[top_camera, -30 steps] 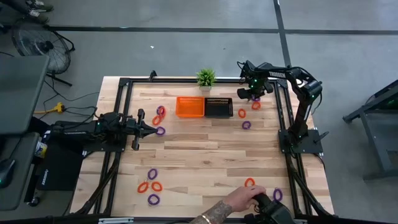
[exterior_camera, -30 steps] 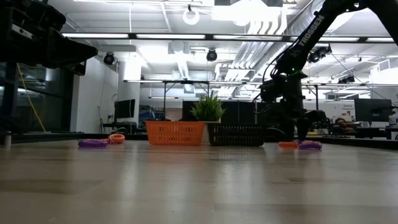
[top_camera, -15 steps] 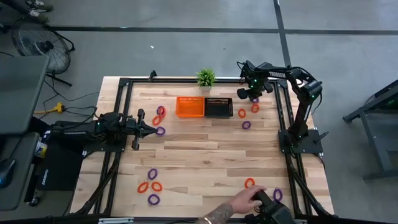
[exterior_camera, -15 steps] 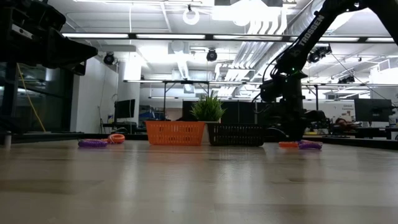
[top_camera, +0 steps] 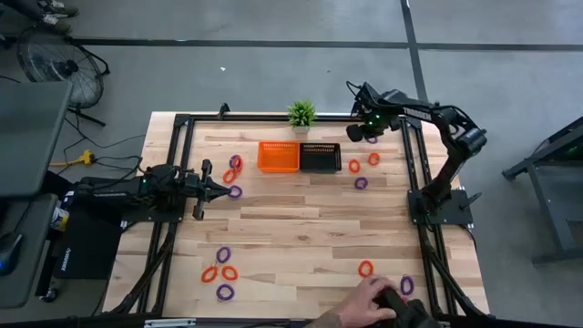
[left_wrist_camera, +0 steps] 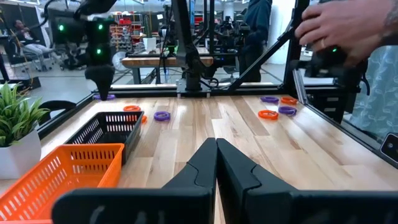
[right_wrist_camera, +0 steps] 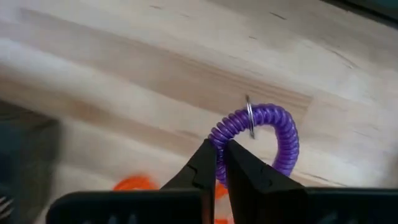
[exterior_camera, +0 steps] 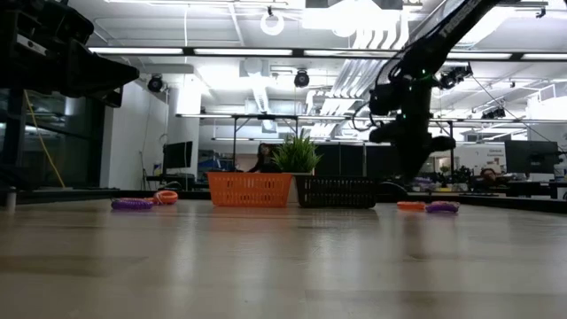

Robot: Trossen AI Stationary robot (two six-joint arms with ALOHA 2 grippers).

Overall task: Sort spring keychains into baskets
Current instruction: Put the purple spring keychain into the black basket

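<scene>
Bright, even light fills the room, coming from long fluorescent strips on the ceiling (exterior_camera: 266, 55) in the low view; these burn out to white around the ducts. The pale wooden table top (top_camera: 301, 219) is evenly lit from above, with only short, soft shadows under the arms. In the low view the near boards are soft and out of focus, carrying a faint sheen, while the bright orange mesh basket (exterior_camera: 249, 190) is sharp. The right wrist view is blurred throughout; the purple coiled spring keychain (right_wrist_camera: 267, 134) is the clearest thing in it, and an orange smear (right_wrist_camera: 134, 183) lies unfocused. The left wrist view is crisp far off, soft at its near dark fingers (left_wrist_camera: 214, 168).
</scene>
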